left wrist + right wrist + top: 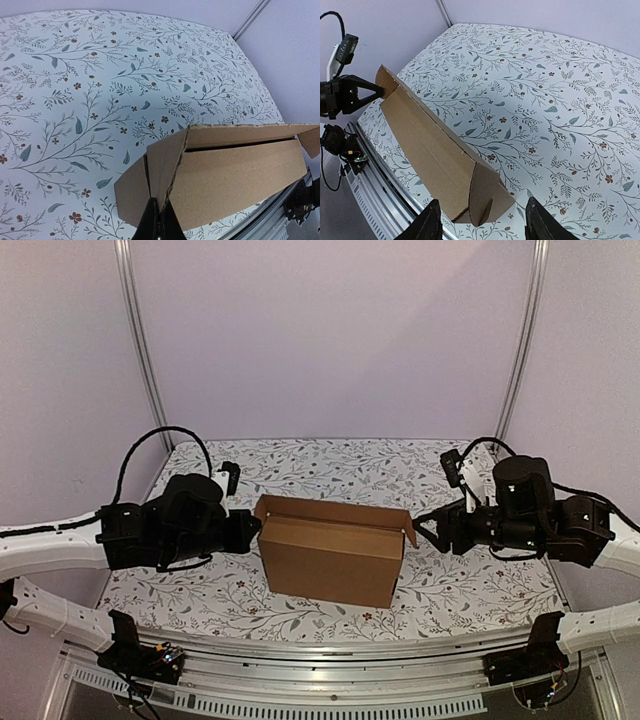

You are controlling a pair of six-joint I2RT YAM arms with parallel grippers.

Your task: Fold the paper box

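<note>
Nearest to my overhead view: aluminium rail [320,668] along the near edge of the table, with the two arm mounts at its ends.

Item 1 — table [480,590], covered in a white cloth printed with leaves and small flowers.

Item 2 — paper box [335,555], plain brown cardboard, partly formed. It stands on the cloth near the middle of the table, long axis running left to right, broad face toward the near edge. I see a dark slit under the top panel on the left wrist view [235,175], so the top is not fully down. A small flap sticks out at the upper right corner.

Item 3 — left gripper [256,530], at the box's left end. Its fingers [150,222] are pinched together on the cardboard edge of that end flap; the right wrist view shows the same grip from across the table [370,92].

Item 4 — right gripper [485,227], fingers about half open. The box's right end [480,200] lies just in front of the gap between them; I cannot tell whether it touches either finger.
</note>
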